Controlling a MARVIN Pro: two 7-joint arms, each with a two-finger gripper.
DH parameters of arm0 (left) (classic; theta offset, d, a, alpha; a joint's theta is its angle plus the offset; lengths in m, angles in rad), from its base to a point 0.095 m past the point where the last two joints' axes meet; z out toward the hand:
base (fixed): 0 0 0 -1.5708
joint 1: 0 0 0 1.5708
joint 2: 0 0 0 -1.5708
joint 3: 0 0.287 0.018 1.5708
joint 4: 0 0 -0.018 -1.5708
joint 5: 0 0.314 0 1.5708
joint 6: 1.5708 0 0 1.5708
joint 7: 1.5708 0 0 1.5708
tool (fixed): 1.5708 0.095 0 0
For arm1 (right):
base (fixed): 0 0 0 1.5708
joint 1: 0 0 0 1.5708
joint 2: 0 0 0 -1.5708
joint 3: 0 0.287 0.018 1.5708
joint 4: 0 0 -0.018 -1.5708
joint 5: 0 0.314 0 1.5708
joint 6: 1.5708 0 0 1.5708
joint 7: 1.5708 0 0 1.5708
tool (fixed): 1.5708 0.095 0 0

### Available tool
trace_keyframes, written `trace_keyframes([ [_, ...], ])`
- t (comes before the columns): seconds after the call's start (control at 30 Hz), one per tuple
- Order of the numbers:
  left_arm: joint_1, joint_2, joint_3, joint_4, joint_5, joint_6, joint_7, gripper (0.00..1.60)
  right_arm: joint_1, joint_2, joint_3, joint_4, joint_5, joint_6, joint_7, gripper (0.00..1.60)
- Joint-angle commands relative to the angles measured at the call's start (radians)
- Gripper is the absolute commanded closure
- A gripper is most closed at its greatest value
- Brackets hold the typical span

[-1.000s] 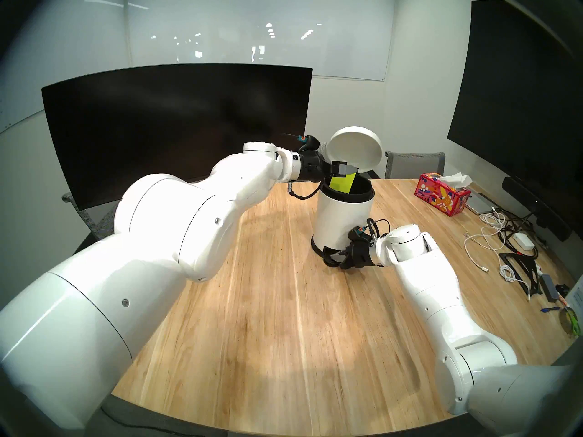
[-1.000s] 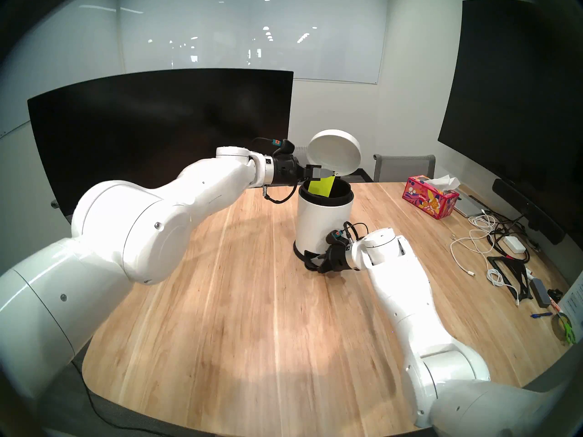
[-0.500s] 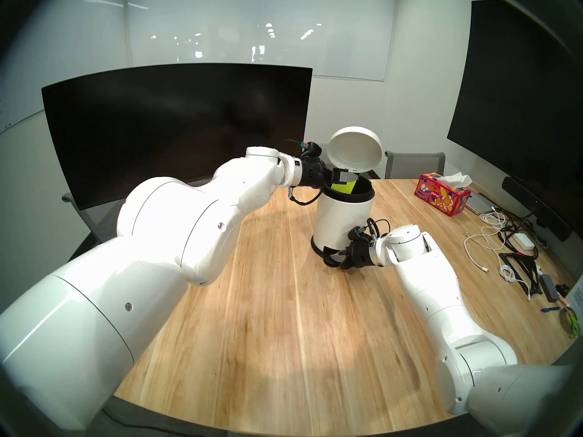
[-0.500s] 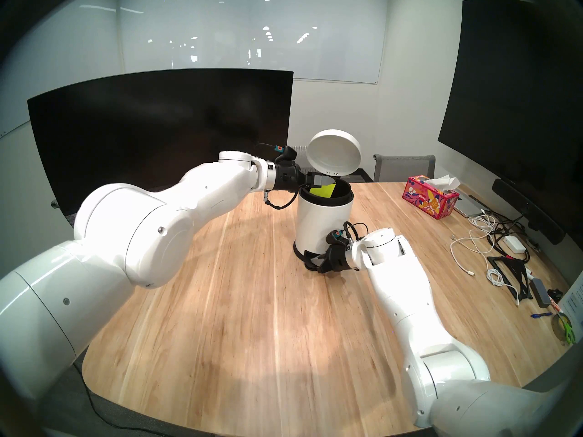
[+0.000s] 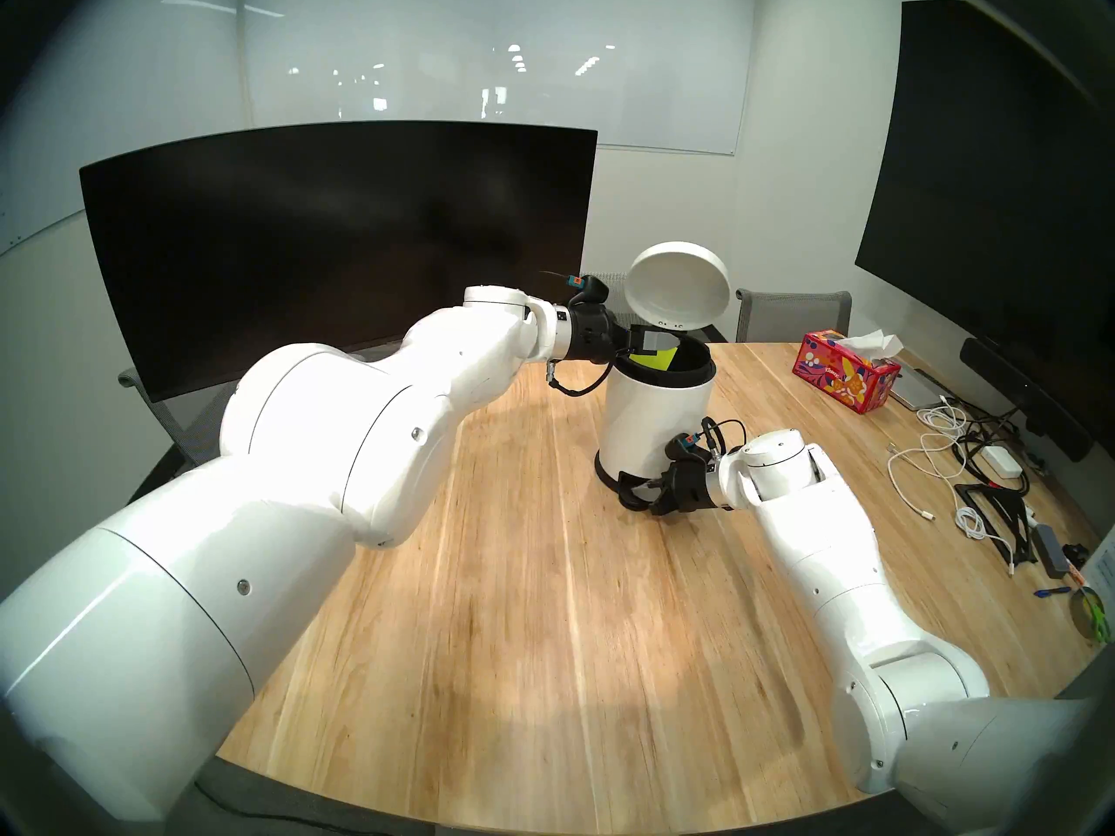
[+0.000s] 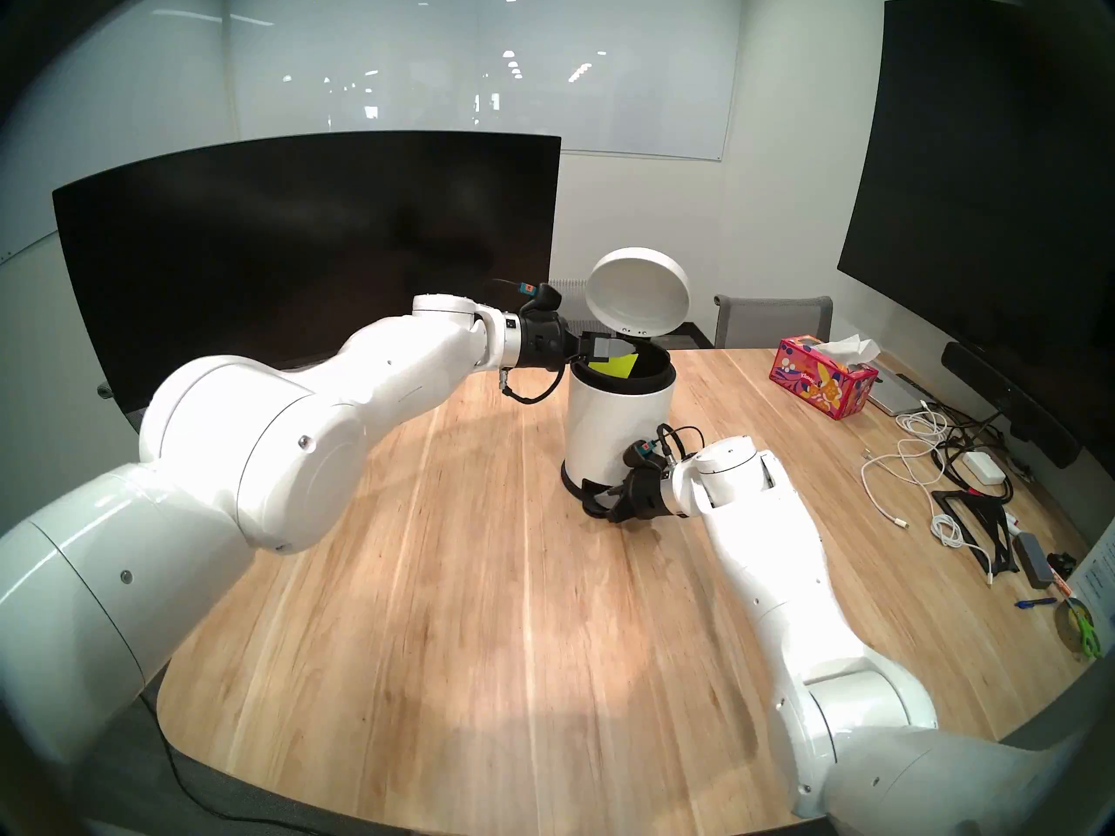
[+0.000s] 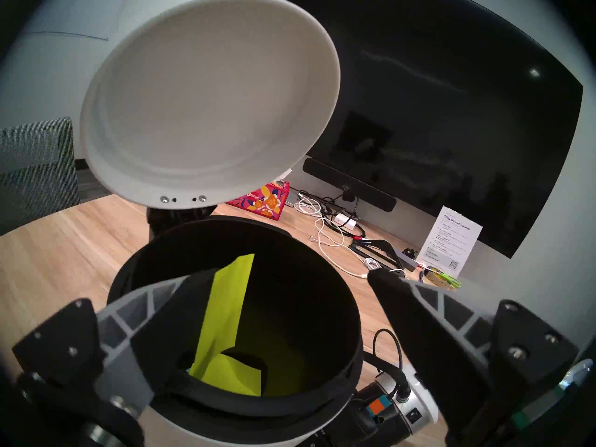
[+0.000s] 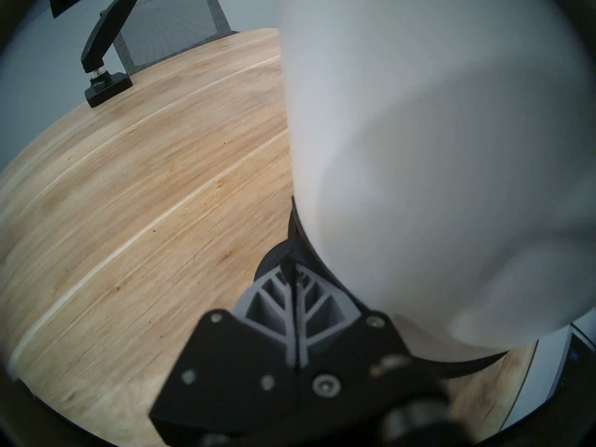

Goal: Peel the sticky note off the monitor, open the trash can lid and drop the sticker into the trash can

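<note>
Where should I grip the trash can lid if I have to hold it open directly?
Probably its free top rim, from above: the trash can lid stands tilted up on its hinge, hollow underside toward the robot, leaving that thin lip exposed.

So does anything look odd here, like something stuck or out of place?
Yes: the left fingers are spread wide over the open trash can, yet the sticky note seems to cling to one finger instead of dropping in. Nothing else stands out.
</note>
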Motion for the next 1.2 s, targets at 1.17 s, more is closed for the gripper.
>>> trace_keyframes([
  [1.17,0.01,0.075,-0.005,-0.01,0.008,0.018,-0.083,0.0,-0.004,0.007,0.001,0.002,-0.003,0.0,-0.003,1.6],
])
